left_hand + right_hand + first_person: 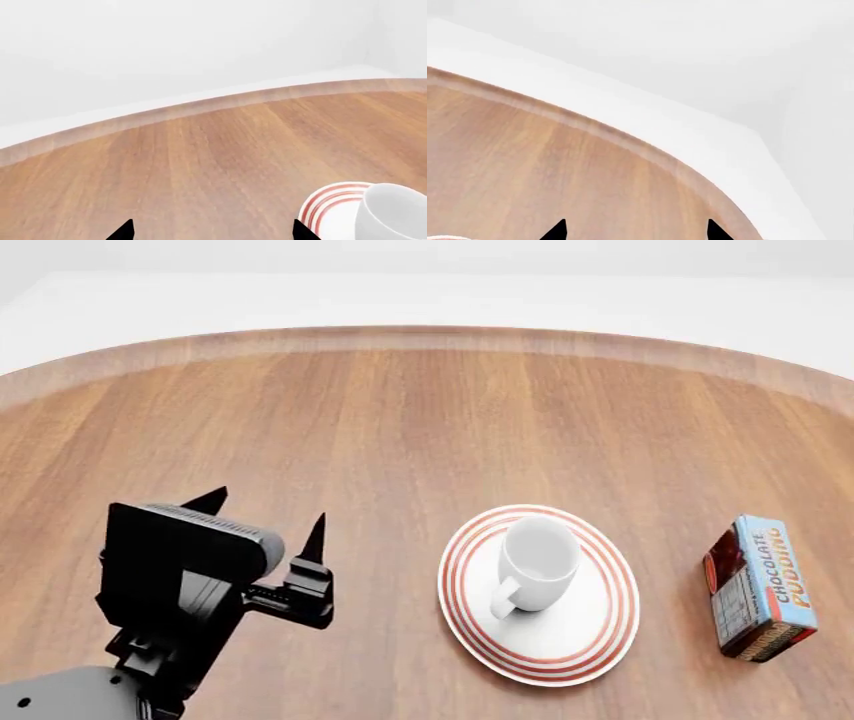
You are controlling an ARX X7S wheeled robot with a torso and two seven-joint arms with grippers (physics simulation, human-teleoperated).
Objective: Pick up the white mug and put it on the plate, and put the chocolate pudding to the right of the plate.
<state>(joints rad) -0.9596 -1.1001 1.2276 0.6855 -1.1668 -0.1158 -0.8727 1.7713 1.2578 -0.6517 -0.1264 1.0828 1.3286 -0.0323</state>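
The white mug (537,562) stands upright on the plate (561,652), its handle toward the table's near side. In the left wrist view the mug (393,212) and the red-ringed plate (325,204) show at one edge. The chocolate pudding (763,587) rests on the table to the right of the plate, with a clear gap between them. My left gripper (263,518) hangs open and empty to the left of the plate; its fingertips (123,230) are spread wide over bare wood. My right gripper (636,231) is open and empty above the table; the head view does not show it.
The round wooden table (400,420) has a curved far edge (427,335) with white floor beyond. In the right wrist view the table's edge (627,137) runs close by, with a white wall behind it.
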